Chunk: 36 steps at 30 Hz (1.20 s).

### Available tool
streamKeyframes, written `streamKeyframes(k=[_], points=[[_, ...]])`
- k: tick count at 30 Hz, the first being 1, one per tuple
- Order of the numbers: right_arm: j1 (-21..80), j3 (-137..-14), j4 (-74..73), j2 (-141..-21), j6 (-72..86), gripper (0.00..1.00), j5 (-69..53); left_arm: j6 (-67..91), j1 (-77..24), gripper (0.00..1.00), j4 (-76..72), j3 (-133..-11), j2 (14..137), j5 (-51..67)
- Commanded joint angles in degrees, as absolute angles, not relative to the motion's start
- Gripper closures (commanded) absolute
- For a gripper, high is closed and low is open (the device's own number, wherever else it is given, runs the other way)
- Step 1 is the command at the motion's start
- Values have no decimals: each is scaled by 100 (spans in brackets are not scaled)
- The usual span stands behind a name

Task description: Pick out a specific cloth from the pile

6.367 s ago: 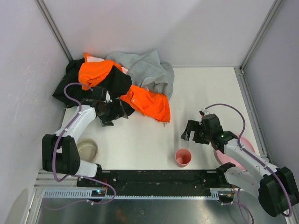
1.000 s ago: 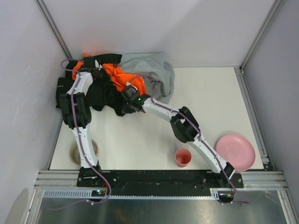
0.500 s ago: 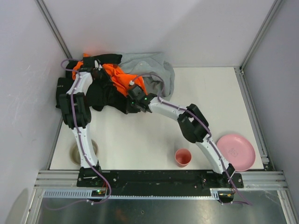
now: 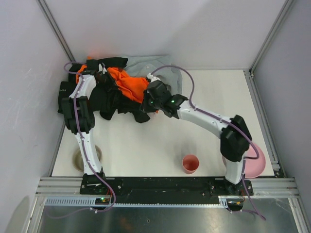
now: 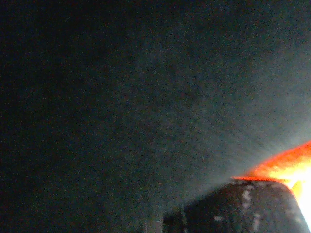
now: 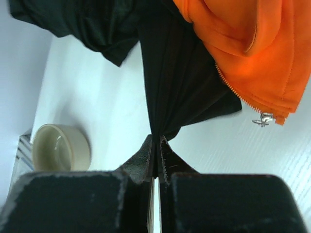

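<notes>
The fingers of the right gripper are pinching the black cloth at the near edge of the pile, holding it taut below the orange garment, probably for drawing it free, while the left gripper is sitting buried there, so I cannot tell its grip.
</notes>
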<state>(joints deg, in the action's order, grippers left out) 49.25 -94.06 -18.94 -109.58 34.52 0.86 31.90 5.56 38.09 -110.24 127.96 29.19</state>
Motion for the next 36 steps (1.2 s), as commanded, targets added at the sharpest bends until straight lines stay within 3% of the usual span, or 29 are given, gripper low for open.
streamKeyframes(k=[1, 16, 36], points=[[4992, -9498, -1952, -9553, 3121, 100, 287, 2927, 739, 92, 4347, -10968, 13009, 2441], [4579, -9800, -2101, -8127, 2502, 100, 679, 2932, 821, 91, 4346, -10961, 13044, 2471], [4272, -10600, -2052, -7874, 1950, 100, 671, 2921, 846, 90, 4342, -10973, 13076, 2518]])
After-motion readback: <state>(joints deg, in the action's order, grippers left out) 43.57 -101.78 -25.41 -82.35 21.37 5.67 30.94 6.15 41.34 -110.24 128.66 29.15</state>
